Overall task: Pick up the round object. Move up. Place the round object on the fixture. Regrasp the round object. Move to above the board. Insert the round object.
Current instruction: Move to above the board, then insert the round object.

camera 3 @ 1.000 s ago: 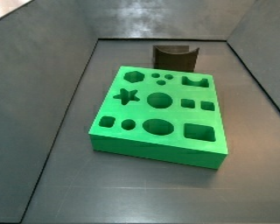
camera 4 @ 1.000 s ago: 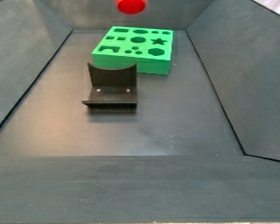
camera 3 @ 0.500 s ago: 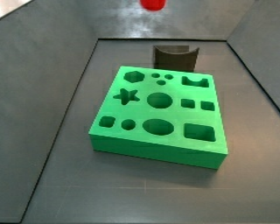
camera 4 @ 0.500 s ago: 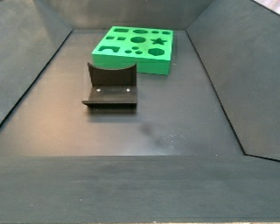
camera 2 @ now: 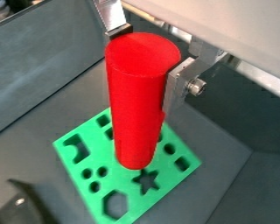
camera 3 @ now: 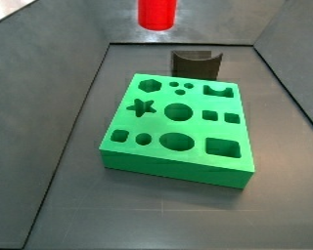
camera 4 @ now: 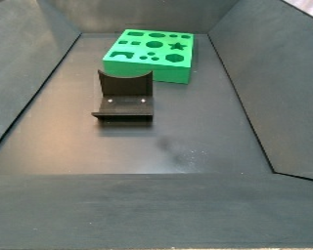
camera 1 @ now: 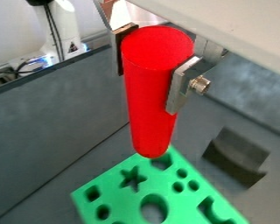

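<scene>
Hand (camera 1: 149, 66) clamped on the round object (camera 1: 150, 92), silver fingers (camera 1: 187, 80) pressing its upper end from both sides, peg hanging upright below them in both wrist views. Only the red peg's lower part pokes in at the top edge in a side view (camera 3: 156, 13); the hand itself is out of that frame, so it's high up. Board (camera 3: 176, 127) lies flat on the floor well below the hand; in a wrist view (camera 2: 129, 168) the peg's lower end lines up over its cut-outs but clearly apart from them. Fixture (camera 4: 124, 95) sits empty beside the board, off to one side of the hand, nothing in its notch. Judging by this, the step is moving above the board before insertion. To do it well: keep the peg vertical, centre its round end over a matching circular hole, not the star or squares, and settle sideways position before any descent. Then go down slow and straight; the grip is near the top, so a rim contact could tilt the peg between the pads. Which round hole fits can't be told from here.
</scene>
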Robot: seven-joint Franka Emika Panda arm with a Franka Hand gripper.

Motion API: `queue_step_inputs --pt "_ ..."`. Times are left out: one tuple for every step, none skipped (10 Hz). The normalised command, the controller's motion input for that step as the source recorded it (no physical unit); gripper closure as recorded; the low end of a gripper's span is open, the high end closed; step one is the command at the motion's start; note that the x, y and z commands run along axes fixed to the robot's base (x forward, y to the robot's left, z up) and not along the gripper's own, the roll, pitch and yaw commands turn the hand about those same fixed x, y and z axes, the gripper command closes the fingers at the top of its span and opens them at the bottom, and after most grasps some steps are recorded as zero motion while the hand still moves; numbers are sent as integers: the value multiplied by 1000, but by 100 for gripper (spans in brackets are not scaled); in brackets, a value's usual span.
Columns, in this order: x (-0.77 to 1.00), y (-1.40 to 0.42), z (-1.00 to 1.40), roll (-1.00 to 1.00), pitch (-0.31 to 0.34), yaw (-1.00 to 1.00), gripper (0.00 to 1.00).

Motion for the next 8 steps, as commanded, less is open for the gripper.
queue_step_inputs --pt "-69 -34 11 -297 -35 -27 100" --pt "0 0 0 0 -4 0 100" --pt "0 0 -11 0 13 0 100" --pt "51 0 0 0 11 0 100" --pt "166 49 -217 -59 0 0 100" --pt "291 131 -426 -201 0 0 100" --pt "440 71 -386 -294 34 -143 100" --pt "446 109 -306 -384 9 -220 100"
